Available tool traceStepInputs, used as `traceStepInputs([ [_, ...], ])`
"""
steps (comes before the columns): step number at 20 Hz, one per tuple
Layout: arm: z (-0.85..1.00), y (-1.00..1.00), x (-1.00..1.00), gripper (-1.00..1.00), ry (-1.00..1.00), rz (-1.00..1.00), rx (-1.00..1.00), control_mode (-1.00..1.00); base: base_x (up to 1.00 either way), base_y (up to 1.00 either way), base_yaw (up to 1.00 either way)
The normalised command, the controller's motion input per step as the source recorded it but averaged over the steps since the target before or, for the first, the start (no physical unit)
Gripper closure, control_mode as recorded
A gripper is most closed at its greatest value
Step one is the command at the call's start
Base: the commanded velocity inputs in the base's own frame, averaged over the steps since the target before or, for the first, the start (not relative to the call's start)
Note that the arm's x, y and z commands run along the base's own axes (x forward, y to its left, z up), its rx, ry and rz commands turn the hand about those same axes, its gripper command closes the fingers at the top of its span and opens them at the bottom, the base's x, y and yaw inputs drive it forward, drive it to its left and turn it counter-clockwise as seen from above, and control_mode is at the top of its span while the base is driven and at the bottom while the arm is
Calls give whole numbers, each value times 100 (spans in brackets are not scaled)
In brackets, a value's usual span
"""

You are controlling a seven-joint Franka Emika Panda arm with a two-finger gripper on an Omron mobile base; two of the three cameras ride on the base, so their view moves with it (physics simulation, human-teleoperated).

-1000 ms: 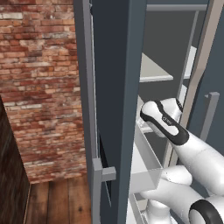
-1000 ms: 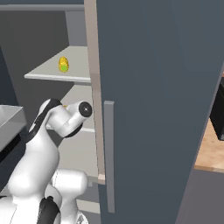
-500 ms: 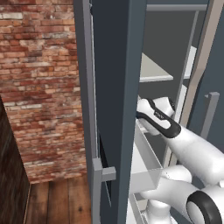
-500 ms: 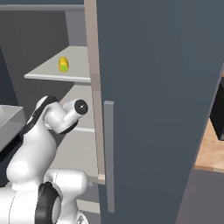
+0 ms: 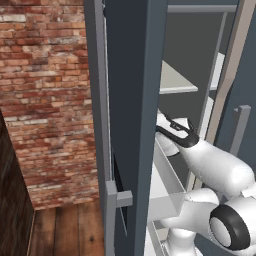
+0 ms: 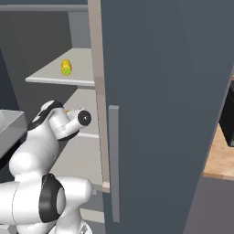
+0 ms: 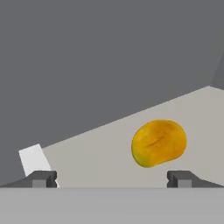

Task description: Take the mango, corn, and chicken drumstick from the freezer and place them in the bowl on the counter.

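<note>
Brick wall (image 5: pixel 47 100) on the left of my left base view, wood floor (image 5: pixel 65 232) under it. Slate-grey freezer (image 6: pixel 160 105) takes up most of both base views, left door open, right one shut, long grey bar handle (image 6: pixel 113 162) on the right-hand door. At the right edge of the right base view I get a strip of tan counter (image 6: pixel 221 160).

Inside: light grey shelves. Corn (image 6: pixel 66 67) sits on the upper shelf (image 6: pixel 50 75), yellow with a green end toward the camera. My arm reaches in below that shelf, wrist just past the door edge.

Hand view: mango (image 7: pixel 159 143) lies on the lower light grey shelf (image 7: pixel 96 153), smooth yellow-orange, right of centre, just ahead of the right fingertip (image 7: pixel 181 178) and apart from it. Gripper (image 7: pixel 111 179) is spread wide, nothing between the tips, nothing held. Dark grey back wall (image 7: pixel 100 61) behind the mango. Small white patch (image 7: pixel 33 159) on the shelf near the left fingertip; can't tell what it is.

Left base view: white drawer box (image 5: pixel 167 192) sticks out beside the arm.
</note>
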Motion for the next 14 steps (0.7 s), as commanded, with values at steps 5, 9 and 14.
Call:
traceStepInputs([
  [5,-25,12,11,-100,0,0,4,-100,0,0,0],
  [9,-1,3,29,-100,-2,0,8,-100,0,0,0],
  [14,1,9,23,-100,0,0,2,-100,0,0,0],
])
